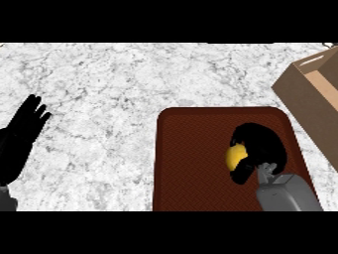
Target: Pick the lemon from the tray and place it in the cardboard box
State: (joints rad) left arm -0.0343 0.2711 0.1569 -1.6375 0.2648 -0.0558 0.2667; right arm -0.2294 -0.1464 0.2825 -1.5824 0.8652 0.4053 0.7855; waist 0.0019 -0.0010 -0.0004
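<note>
A yellow lemon (pixel 234 157) lies on the dark red-brown tray (pixel 193 163) in the lower middle of the head view. My right hand (pixel 260 145) is over it, fingers and thumb curled round the lemon, which hides most of the fruit. The lemon still looks level with the tray's floor. The cardboard box (pixel 325 99) stands open at the right edge, just beyond the tray's right rim. My left hand (pixel 16 134) rests at the left edge, fingers straight and pointing up, away from the tray.
The marble counter (pixel 128 79) stretches behind and to the left of the tray. The box's near wall (pixel 303 114) runs slanted alongside the tray's right side.
</note>
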